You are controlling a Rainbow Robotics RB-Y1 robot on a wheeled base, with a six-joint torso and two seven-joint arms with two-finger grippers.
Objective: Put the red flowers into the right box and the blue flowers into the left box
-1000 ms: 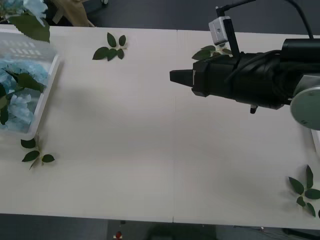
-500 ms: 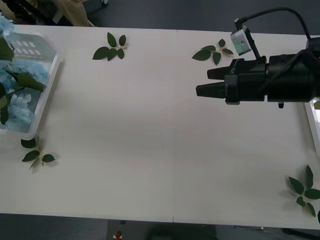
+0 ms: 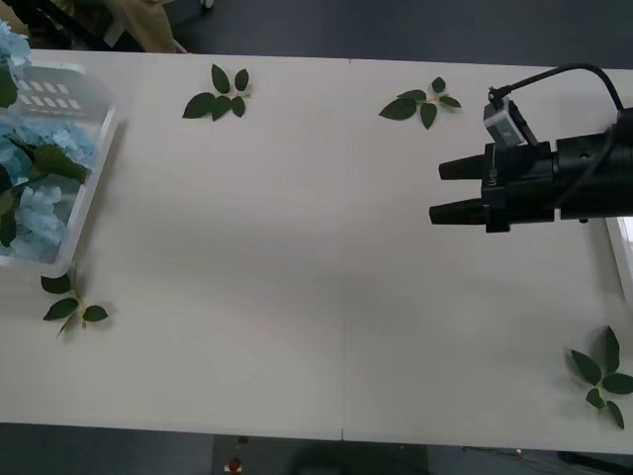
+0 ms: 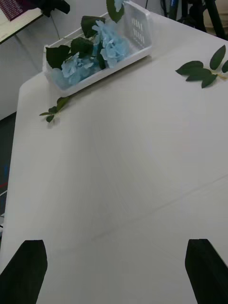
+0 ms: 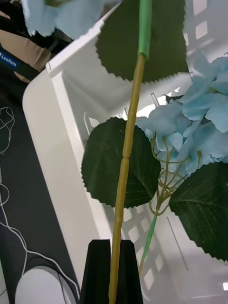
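The left box (image 3: 99, 148) stands at the table's far left with several blue flowers (image 3: 40, 208) lying in it. Above that box (image 5: 61, 142), my left gripper (image 5: 113, 247) is shut on the thin stem (image 5: 128, 142) of one more blue flower, its pale head (image 5: 66, 16) hanging beyond over the box's corner. At the right of the table, my right gripper (image 3: 437, 192) hovers open and empty, pointing left. From that wrist, the box (image 4: 142, 28) and its blue flowers (image 4: 102, 47) lie far ahead. The right box (image 3: 621, 247) shows as a white edge behind the right arm. The red flowers are out of view.
Loose green leaf sprigs lie on the white table: one at the back left (image 3: 220, 94), one at the back right (image 3: 420, 102), one by the left box's near corner (image 3: 67, 305), one at the front right (image 3: 603, 376). The table's front edge runs along the bottom.
My right arm has drawn back to the right across the table, its fingers still spread apart. At the far left, the held blue flower and its leaf have shifted toward the view's edge.
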